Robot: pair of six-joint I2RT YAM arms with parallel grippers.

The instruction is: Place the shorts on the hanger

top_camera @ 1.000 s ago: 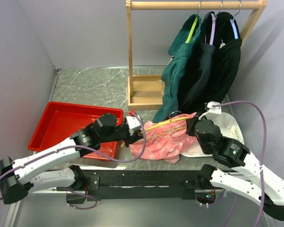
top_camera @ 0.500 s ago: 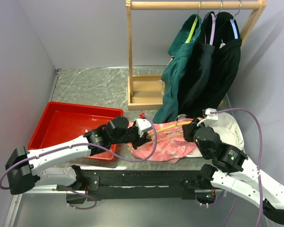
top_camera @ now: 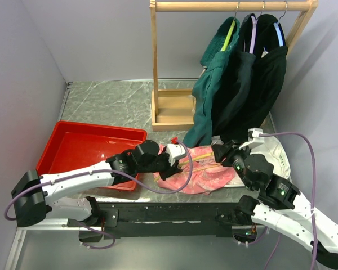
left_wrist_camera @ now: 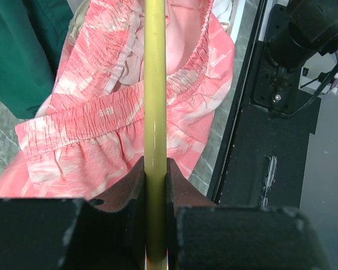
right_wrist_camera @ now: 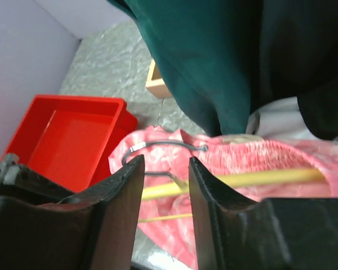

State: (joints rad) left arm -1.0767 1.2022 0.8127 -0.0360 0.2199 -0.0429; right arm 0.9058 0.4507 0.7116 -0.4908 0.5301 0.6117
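The salmon-pink shorts [top_camera: 198, 177] lie crumpled on the table between the arms, elastic waistband up [left_wrist_camera: 96, 115]. My left gripper [top_camera: 177, 154] is shut on the yellow hanger [left_wrist_camera: 155, 84] and holds its bar across the shorts. In the right wrist view the hanger [right_wrist_camera: 248, 179] lies over the shorts [right_wrist_camera: 265, 154], its metal hook [right_wrist_camera: 166, 146] pointing toward the red tray. My right gripper [top_camera: 218, 151] is open and empty above the shorts' far edge; in its own view [right_wrist_camera: 164, 163] the hook shows between the fingers.
A red tray [top_camera: 73, 147] sits at the left. A wooden rack [top_camera: 172, 109] at the back carries dark green garments [top_camera: 242, 84] that hang down to the shorts. A white cloth [top_camera: 273, 153] lies at the right. A black rail [top_camera: 169, 214] runs along the near edge.
My left gripper has moved right with the hanger, carrying it over the shorts. My right gripper has stayed nearly in place over the shorts' far edge.
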